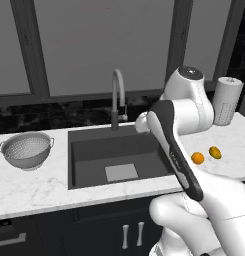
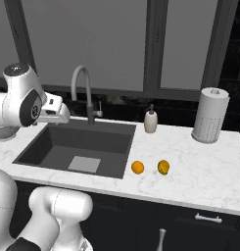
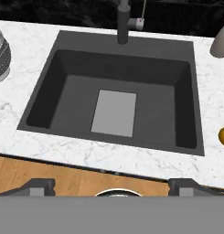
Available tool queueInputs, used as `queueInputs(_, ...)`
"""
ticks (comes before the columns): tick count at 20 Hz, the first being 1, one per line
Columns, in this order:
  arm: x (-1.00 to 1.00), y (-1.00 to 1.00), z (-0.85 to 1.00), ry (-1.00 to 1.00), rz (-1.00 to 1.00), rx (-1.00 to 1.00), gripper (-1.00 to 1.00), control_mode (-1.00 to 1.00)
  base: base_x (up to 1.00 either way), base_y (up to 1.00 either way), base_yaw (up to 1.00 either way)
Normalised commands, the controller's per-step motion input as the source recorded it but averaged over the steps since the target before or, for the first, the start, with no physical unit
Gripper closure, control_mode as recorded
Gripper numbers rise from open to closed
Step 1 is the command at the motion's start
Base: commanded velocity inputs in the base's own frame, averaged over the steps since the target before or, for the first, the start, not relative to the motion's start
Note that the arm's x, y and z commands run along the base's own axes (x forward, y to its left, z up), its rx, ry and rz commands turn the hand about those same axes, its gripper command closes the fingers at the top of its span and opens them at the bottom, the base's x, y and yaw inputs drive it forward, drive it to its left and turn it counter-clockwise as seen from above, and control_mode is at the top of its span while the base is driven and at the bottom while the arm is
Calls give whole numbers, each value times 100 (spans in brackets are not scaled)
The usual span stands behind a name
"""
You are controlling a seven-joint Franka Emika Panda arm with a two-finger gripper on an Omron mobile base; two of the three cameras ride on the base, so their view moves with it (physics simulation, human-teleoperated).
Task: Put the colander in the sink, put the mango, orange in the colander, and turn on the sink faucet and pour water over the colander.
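Hovering above the front edge of the sink (image 3: 118, 73) with the hand (image 3: 111, 186) spread wide, both dark tips far apart and nothing between them. Looking down into an empty basin, with the lighter square patch on its bottom bare.

Finding the colander (image 1: 26, 150) upright on the desk (image 1: 34, 185), well to the left of the sink and apart from its rim, mouth up, two small handles at the sides. Judging it as thin perforated metal: light, stiff and not fragile, but smooth and curved, so likely to slip or swing if pinched on the bowl wall. Too broad to span across the bowl, by the look of it; better to take by the rim, one finger inside and one outside, or across one of the side handles. Expecting a tilt when lifted from one side, so worth gripping deep and carrying low, then setting down on its foot in the basin, under the spout of the sink faucet (image 1: 117, 95).

Seeing the orange (image 2: 137, 167) and the mango (image 2: 163, 167) on the desk to the right of the sink, near each other but not touching. Reckoning both firm, round and prone to rolling; best pinched across the middle from above, gently enough not to bruise the mango. Needing probably only a light push for the small lever beside the faucet stem.
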Motion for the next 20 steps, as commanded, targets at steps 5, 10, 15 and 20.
queueInputs(5, -31, 54, 0, -6, 4, 0, -100, -100, 0, 0, 0)
queueInputs(10, -7, 45, 0, -1, 1, 0, -100, -100, 0, 0, 0)
queueInputs(15, 18, 27, 1, 2, -1, 0, -100, -100, 0, 0, 0)
queueInputs(20, 65, 9, 0, 13, 0, 0, -100, -100, 0, 0, 0)
